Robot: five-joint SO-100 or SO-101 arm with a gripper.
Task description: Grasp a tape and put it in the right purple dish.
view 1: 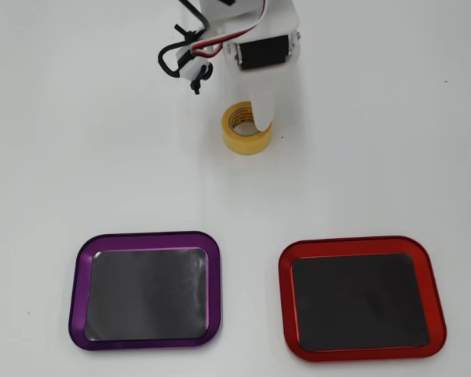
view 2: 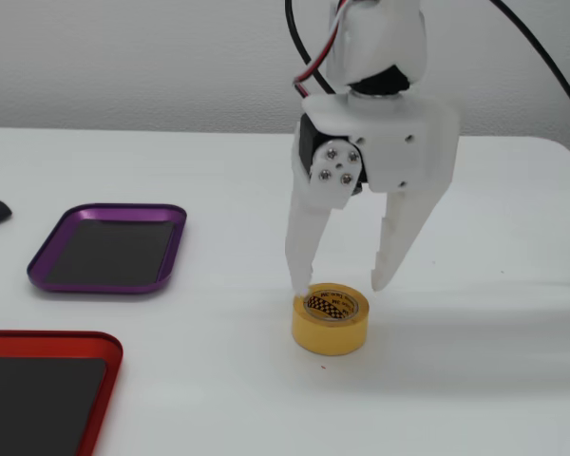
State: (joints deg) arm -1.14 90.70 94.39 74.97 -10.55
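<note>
Nearest the fixed camera, the red tray (view 2: pixel 38 380) is sitting at the lower left of the white counter (view 2: pixel 475 380), and the purple tray (view 2: pixel 109 249) is lying just beyond it. Both are empty.

In the middle ground, the yellow tape (view 2: pixel 331 323) is resting flat on the counter, hole upward, well apart from both trays. Above it the white gripper (view 2: pixel 340 283) is hanging with its fingers spread: 1 tip is touching or nearly touching the roll's left top edge, and the other (view 2: pixel 385 271) is hovering just off its upper right, slightly higher. Nothing is being pinched yet.

The step in hand appears to be the grasp itself. To do it well, the arm is likely needing to shift a little so the roll sits evenly between the 2 fingers, or so 1 finger drops into the core while the other stays outside the wall, and then to sink further before closing. Closing now, with a tip riding on the rim, risks tipping or skidding the roll away.

In the overhead view, a white finger is covering part of the tape (view 1: pixel 243 135), and the purple tray (view 1: pixel 145 290) is lying at lower left, the red tray (view 1: pixel 362 298) at lower right.
</note>
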